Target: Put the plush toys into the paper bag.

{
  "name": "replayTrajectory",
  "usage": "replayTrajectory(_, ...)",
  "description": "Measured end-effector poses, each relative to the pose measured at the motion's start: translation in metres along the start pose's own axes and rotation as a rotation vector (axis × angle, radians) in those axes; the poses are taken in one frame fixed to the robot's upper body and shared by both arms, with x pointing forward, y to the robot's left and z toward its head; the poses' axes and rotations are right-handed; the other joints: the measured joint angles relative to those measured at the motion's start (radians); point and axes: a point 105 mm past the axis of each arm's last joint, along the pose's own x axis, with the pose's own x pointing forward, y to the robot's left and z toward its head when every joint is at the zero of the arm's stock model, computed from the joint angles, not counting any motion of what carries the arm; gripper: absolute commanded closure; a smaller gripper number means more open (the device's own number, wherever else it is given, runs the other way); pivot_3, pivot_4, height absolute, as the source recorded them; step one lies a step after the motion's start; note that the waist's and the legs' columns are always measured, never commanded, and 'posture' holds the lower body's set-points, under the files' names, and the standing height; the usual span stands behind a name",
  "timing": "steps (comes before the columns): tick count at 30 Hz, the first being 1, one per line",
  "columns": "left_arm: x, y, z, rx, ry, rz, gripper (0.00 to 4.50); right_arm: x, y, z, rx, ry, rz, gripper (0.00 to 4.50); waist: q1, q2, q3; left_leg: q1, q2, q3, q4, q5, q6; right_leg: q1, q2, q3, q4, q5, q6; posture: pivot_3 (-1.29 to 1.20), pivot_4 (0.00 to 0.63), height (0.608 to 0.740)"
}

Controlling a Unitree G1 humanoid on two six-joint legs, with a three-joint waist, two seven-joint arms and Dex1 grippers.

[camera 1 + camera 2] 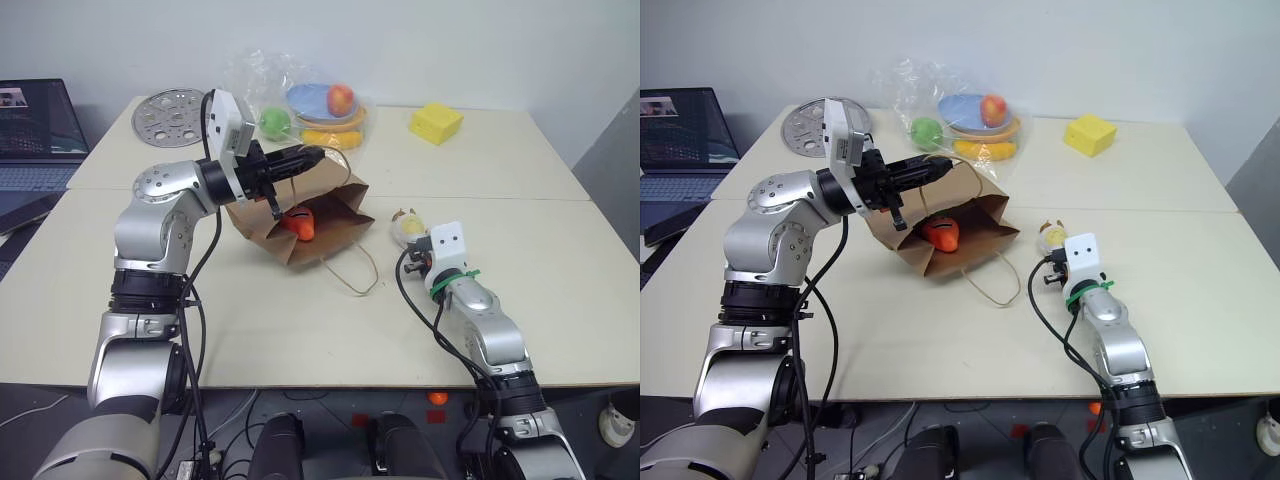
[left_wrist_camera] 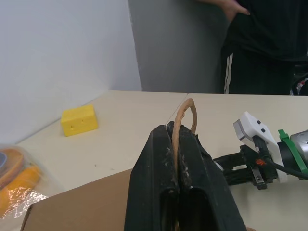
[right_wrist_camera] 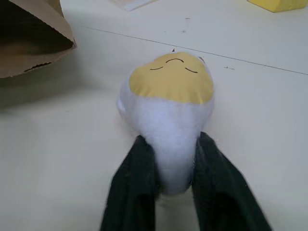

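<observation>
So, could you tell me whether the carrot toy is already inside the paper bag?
Inside: the orange carrot toy lies within the open mouth of the paper bag.

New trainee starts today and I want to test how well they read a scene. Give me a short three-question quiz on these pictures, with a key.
1. True or false: the orange carrot toy is already inside the paper bag.
2. What does the left gripper pinch?
A. the bag's handle
B. the yellow block
C. the clear plastic bag
3. Fill in: the right gripper's fingers sit on either side of the white toy, which has a ______ face patch.

Key:
1. True. It lies in the bag's open mouth.
2. A. The fingers are shut on the paper loop.
3. Yellow.
</observation>
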Motion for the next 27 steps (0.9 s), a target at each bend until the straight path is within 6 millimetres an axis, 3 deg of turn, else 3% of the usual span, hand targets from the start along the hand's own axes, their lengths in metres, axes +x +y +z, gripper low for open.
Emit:
replayTrajectory(3,0.000,0.001,0.000,0.000,0.000,0.006,4.50,-0.005,-0.001,0.012,-0.038,-0.039,0.065,4.48,0.000,0.000,0.000,0.000,0.000,0.000,0.000,0.000,0.000,0.000,0.000,0.000,0.000,0.000,0.000,0.00,0.150,0.740)
replayTrajectory(8,0.000,0.001,0.000,0.000,0.001,0.009,4.50,-0.032,0.023,0.050,-0.068,-0.092,0.338,4.48,0.002,0.000,0.000,0.000,0.001,-0.001,0.000,0.000,0.000,0.000,0.000,-0.001,0.000,0.000,0.000,0.00,0.150,0.740)
replayTrajectory(14,-0.001,0.002,0.000,0.006,-0.003,0.010,4.50,-0.048,0.044,0.058,-0.049,-0.015,0.481,4.48,0.002,0.000,0.000,0.000,0.000,0.000,0.000,0.000,0.000,0.000,0.000,0.000,0.000,0.000,0.000,0.00,0.150,0.740)
replayTrajectory(20,0.000,0.001,-0.001,0.004,-0.002,0.002,4.50,-0.040,0.075,0.075,-0.027,-0.023,0.567,4.48,0.002,0.000,0.000,0.000,0.000,0.000,0.000,0.000,0.000,0.000,0.000,0.000,0.000,0.000,0.000,0.00,0.150,0.740)
replayTrajectory(27,0.002,-0.002,-0.001,0.003,-0.005,-0.013,4.50,0.003,0.096,0.085,0.022,-0.038,0.552,4.48,0.001,0.000,0.000,0.000,0.000,0.000,0.000,0.000,0.000,0.000,0.000,-0.001,0.000,0.000,0.000,0.00,0.150,0.740)
